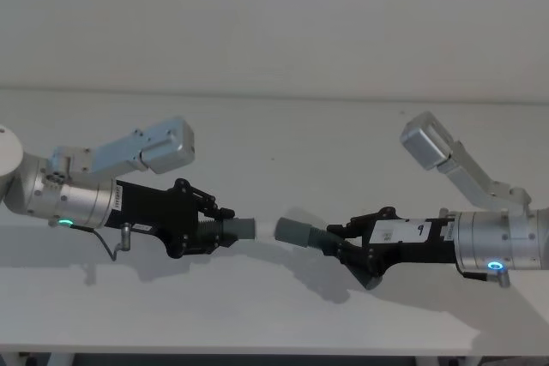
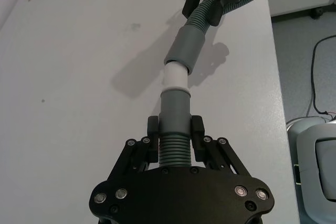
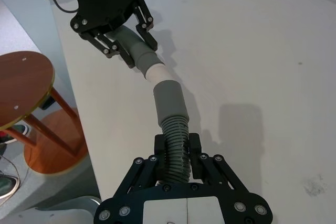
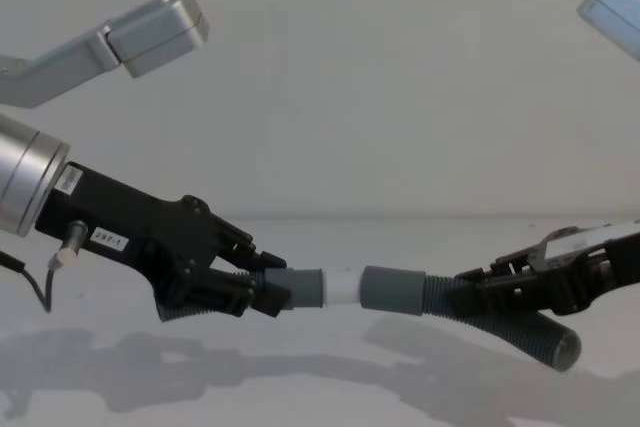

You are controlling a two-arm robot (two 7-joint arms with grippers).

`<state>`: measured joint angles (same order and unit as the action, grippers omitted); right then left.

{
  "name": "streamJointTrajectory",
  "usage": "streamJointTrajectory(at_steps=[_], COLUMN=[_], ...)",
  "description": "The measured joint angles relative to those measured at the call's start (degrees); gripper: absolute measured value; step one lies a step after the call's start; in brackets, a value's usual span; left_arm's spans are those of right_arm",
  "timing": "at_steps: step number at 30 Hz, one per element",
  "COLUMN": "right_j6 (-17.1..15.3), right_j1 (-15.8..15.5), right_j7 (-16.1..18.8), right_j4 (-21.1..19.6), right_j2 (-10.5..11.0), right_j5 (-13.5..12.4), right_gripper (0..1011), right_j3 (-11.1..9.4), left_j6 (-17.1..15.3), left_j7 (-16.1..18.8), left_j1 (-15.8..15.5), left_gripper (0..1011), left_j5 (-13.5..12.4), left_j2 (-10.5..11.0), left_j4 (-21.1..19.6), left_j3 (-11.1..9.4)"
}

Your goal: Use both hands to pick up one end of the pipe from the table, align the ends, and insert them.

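Note:
Both pipe pieces are held above the white table. My left gripper is shut where the ribs meet the cuff on one piece, whose grey cuff and white tip point to the right. My right gripper is shut on the ribs of the other piece. That piece's plain grey cuff faces left. The two ends are nearly in line. The white tip sits at the mouth of the plain cuff, with most of the white still showing.
A round wooden stool stands on the floor beyond the table's edge on my left. A grey and white device and a cable lie past the table's near edge. The right piece's ribbed open end hangs down under the gripper.

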<state>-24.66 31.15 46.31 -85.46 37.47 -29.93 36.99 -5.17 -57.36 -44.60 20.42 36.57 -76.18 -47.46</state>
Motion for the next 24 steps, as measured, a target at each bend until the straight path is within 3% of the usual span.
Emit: streamJointTrajectory(at_steps=[24], right_j6=[1.6], right_j1=[0.4], right_j7=[0.6], right_j4=[-0.2], right_j2=[0.7], right_j5=[-0.7], right_gripper=[264], right_j3=[1.3], left_j6=[0.8], left_j7=[-3.2], left_j1=[-0.3], left_gripper=[353], left_j5=[2.4], left_j2=[0.6], left_j4=[-0.6], left_j3=[-0.6])
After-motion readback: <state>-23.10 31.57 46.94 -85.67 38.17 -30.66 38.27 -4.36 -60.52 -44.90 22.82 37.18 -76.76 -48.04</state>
